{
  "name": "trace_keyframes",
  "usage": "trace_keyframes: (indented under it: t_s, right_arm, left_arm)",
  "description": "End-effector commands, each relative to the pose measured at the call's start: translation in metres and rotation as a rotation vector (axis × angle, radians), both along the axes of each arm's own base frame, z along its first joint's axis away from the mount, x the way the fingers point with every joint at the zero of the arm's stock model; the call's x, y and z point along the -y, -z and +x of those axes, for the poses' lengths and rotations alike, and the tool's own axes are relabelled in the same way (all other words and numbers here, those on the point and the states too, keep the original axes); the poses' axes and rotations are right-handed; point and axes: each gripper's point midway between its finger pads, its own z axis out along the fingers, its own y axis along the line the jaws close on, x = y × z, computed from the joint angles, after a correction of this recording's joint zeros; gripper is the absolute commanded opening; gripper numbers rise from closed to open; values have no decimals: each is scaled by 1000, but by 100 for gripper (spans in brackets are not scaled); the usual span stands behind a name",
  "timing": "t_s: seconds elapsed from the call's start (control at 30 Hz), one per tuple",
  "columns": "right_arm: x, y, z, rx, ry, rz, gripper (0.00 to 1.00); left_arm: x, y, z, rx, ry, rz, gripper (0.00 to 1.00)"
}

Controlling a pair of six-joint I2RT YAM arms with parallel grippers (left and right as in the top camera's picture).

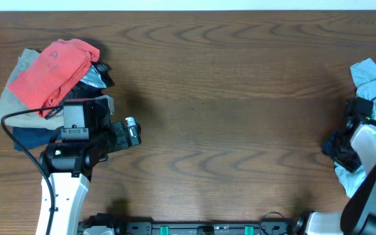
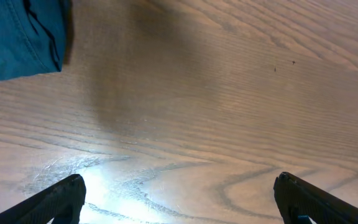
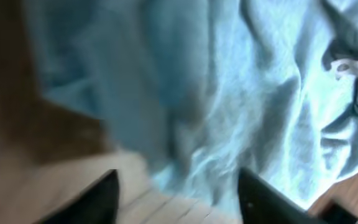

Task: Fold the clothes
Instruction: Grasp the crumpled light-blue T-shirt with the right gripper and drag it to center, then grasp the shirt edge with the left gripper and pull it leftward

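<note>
Right gripper (image 3: 176, 202) closing over pale-blue garment (image 3: 241, 93), left gripper (image 2: 179, 202) agape, empty, beside folded pile (image 1: 47, 75)

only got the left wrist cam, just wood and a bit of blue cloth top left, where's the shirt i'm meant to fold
Observer: The pale blue shirt lies crumpled at the far right edge of the table, partly under the right arm.
Operator: right claw on it?
Observer: The right claw is closing and pointed at the fabric. Its view is too blurred to tell whether it touches.
Operator: so what's the blue cloth by me
Observer: That is a navy garment at the bottom of a pile on the table's left, with a red garment on top.
</note>
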Motion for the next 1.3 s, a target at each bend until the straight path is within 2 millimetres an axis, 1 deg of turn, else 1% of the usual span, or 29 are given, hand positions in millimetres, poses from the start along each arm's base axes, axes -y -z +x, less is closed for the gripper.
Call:
trace_keyframes:
  t_s: [0.0, 0.03, 0.07, 0.1, 0.17, 0.23, 0.27, 0.37, 0.43, 0.5, 0.6, 0.63, 0.67, 0.7, 0.73, 0.77, 0.8, 0.83, 0.9, 0.97, 1.03, 1.07, 1.17, 1.27]
  right_arm:
    - [11, 11, -8, -39, 69, 4, 30]
    - [7, 16, -9, -42, 74, 32, 19]
    - [0, 20, -7, -33, 72, 84, 2]
    - [-11, 24, -3, -16, 44, 155, 1]
    - [-45, 27, 15, 58, -109, 360, 1]
    - [-87, 20, 40, 186, -328, 565, 1]
    - [-105, 15, 48, 231, -400, 629, 1]
    - [-162, -9, 65, 341, -630, 786, 1]
    - [-205, -28, 74, 413, -779, 870, 1]
    - [-253, -50, 83, 507, -932, 950, 1]
    - [-315, -80, 93, 617, -1088, 1020, 1]
    - [-332, -86, 94, 642, -1129, 1026, 1]
    - [-351, -93, 94, 670, -1186, 1028, 3]
    - [-365, -97, 93, 690, -1233, 1024, 11]
    - [-377, -99, 93, 705, -1280, 1006, 23]
    - [-384, -97, 93, 705, -1308, 968, 51]
    - [-385, -93, 94, 694, -1315, 920, 74]
    - [-382, -87, 96, 676, -1310, 860, 99]
    - [-366, -74, 102, 630, -1250, 753, 99]
    - [-339, -65, 109, 582, -1163, 650, 99]
    - [-309, -63, 113, 545, -1079, 571, 99]
    - [-290, -66, 114, 530, -1030, 536, 99]
    - [-247, -78, 115, 524, -940, 475, 99]
    - [-209, -92, 111, 550, -833, 438, 99]
  left_arm:
    - [1, -7, 3, 21, 17, -5, 98]
    - [1, -7, 3, 21, 17, -5, 98]
    - [2, -7, 3, 21, 18, -5, 98]
    - [1, -7, 3, 21, 17, -5, 98]
    - [1, -7, 3, 21, 17, -5, 98]
    - [1, -7, 3, 22, 18, -5, 98]
    - [1, -8, 3, 22, 17, -5, 98]
    - [2, -8, 5, 30, 18, -5, 98]
    - [2, -9, 6, 37, 17, -5, 98]
    - [2, -11, 9, 48, 17, -5, 98]
    - [1, -12, 11, 60, 18, -5, 98]
    - [1, -12, 11, 62, 17, -5, 98]
    - [1, -13, 11, 62, 18, -5, 98]
    - [1, -13, 12, 62, 17, -5, 98]
    - [1, -13, 11, 62, 18, -5, 98]
    - [1, -13, 11, 62, 18, -5, 98]
    - [1, -12, 11, 62, 17, -5, 98]
    - [1, -12, 11, 62, 17, -5, 98]
    - [1, -12, 11, 62, 17, -5, 98]
    - [2, -13, 11, 56, -3, -18, 98]
    - [2, -13, 12, 51, -35, -37, 98]
    - [2, -14, 13, 48, -62, -54, 98]
    - [3, -15, 17, 51, -102, -84, 98]
    - [14, -12, 21, 46, -73, -95, 98]
